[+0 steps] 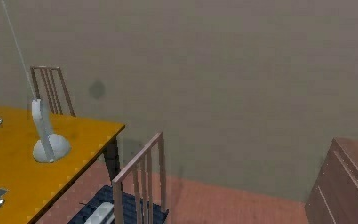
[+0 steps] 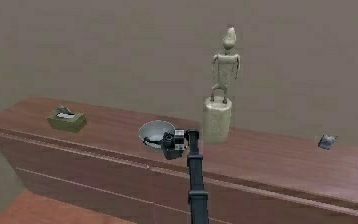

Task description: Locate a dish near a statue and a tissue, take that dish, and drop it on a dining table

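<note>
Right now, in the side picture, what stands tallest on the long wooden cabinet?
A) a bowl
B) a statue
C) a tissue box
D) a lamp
B: the statue rises well above the bowl and the tissue box on the cabinet.

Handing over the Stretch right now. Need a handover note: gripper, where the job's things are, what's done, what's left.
Gripper: at the dish; cannot tell whether it holds anything.
Things: the dish sits on the wooden sideboard, between the tissue box and the statue. The yellow dining table is at the forward view's left.
Done: dish located, arm at it.
Left: lift the dish clear, drive to the dining table, drop it there.
</note>
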